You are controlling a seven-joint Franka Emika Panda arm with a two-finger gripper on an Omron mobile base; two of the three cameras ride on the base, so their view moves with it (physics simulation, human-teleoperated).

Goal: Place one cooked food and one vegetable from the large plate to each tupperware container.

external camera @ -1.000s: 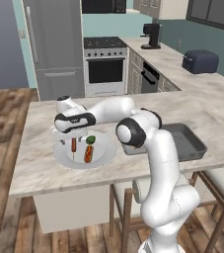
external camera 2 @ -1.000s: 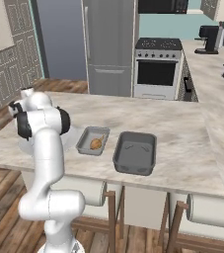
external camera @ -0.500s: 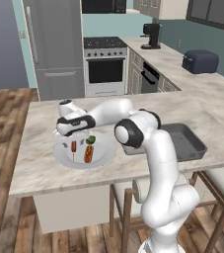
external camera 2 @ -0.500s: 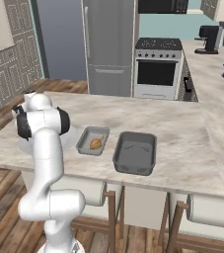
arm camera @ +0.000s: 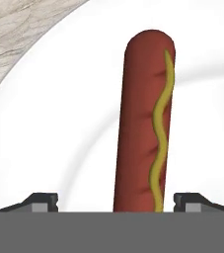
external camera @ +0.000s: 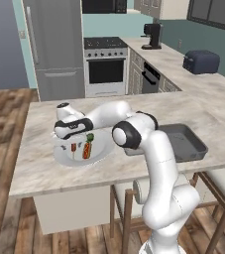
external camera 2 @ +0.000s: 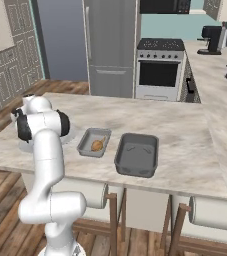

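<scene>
Three foods on plate: a thin reddish-brown sausage on a stick point(external camera: 73, 147), a short red-orange hot dog in a bun point(external camera: 86, 150) and a small round dark-green vegetable point(external camera: 89, 137) lie together on the wide round white-grey plate point(external camera: 63, 155), which sits at the left of the pale veined marble tabletop point(external camera: 39, 171).
Tool: the two-finger tool point(arm camera: 116, 200) hangs low over the plate with its small dark tips spread apart on either side of the sausage, gripping nothing; in the hand view the smooth glossy sausage point(arm camera: 143, 123), with a wavy yellow mustard line down it, runs straight up between the tips.
In the way: the white arm point(external camera: 109, 113) reaches across the plate's far side in the left base view, and in the right base view it covers most of the plate, so just a sliver of rim point(external camera 2: 71, 134) shows.
Middle: a small shallow light grey rectangular tray with rounded corners point(external camera 2: 86, 148) stands just right of the plate and holds a round tan onion-like bulb point(external camera 2: 97, 145).
Right: a larger, darker grey rectangular tray point(external camera 2: 136, 154) sits just beside the light one, matte and smooth.
Beyond: a steel fridge point(external camera: 54, 47), a steel oven point(external camera: 104, 69), a black coffee machine point(external camera: 152, 35) and a dark toaster point(external camera: 200, 61) line the far wall and side counter.
</scene>
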